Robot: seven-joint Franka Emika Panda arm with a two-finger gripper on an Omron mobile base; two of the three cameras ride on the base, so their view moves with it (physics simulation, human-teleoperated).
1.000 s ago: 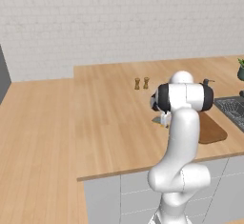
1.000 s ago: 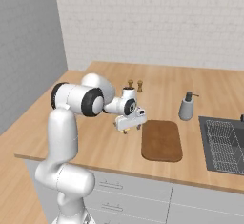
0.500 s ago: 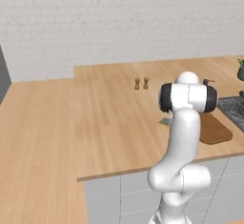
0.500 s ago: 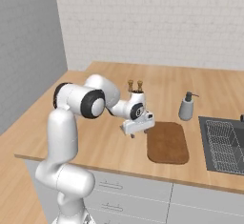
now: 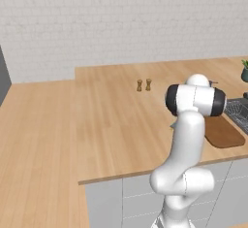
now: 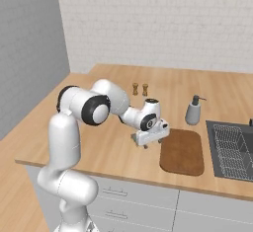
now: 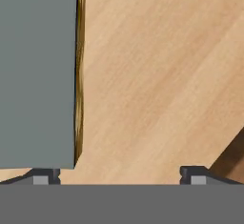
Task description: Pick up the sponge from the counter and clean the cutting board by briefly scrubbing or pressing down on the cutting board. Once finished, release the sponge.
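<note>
The two-finger gripper [image 6: 148,142] hangs low over the light wood-plank counter [image 6: 108,149] with jaws spread wide and empty. The flat grey-blue sponge with a yellow underlayer [image 7: 38,75] lies on the counter close beneath it, just left of the dark-brown rounded cutting board [image 6: 182,151] near the counter's front edge.

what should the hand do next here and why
Probably slide the hand sideways toward the sponge before lowering. In the hand view its jaws are open over bare counter, while the sponge sits off to one side, in line with one fingertip rather than between the two. Closing now would likely miss it.
</note>
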